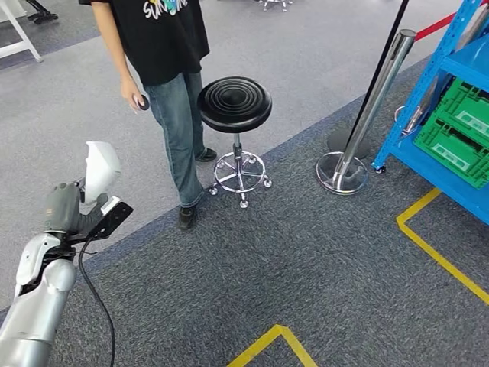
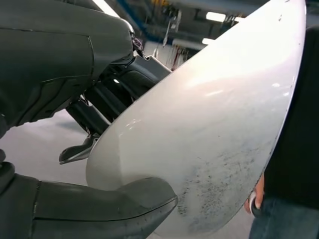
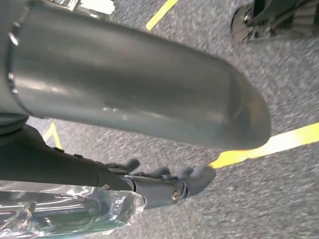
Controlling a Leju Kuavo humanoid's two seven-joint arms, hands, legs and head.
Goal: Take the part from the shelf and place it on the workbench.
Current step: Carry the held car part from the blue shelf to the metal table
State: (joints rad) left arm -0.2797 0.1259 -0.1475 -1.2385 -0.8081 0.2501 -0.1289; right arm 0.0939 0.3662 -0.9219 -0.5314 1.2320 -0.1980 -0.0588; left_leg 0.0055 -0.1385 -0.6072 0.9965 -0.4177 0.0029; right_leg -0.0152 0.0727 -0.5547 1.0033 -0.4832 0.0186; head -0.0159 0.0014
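Note:
A white curved shell part point(image 1: 102, 170) stands up out of my left hand point(image 1: 66, 208) at the left of the head view, raised over the carpet. The left wrist view shows the same white part point(image 2: 211, 134) close up, scuffed with dark specks, clamped between the thick thumb point(image 2: 94, 204) and the dark fingers point(image 2: 112, 94). My right hand point(image 3: 143, 94) hangs over the grey carpet; its dark fingers point(image 3: 169, 185) lie stretched out with nothing in them.
A person point(image 1: 167, 76) stands just ahead beside a black round stool point(image 1: 234, 103). A chrome barrier post point(image 1: 369, 107) leans at the right. The blue shelf point(image 1: 403, 134) with green crates point(image 1: 461, 130) stands far right. Yellow tape lines point(image 1: 438, 252) mark the carpet.

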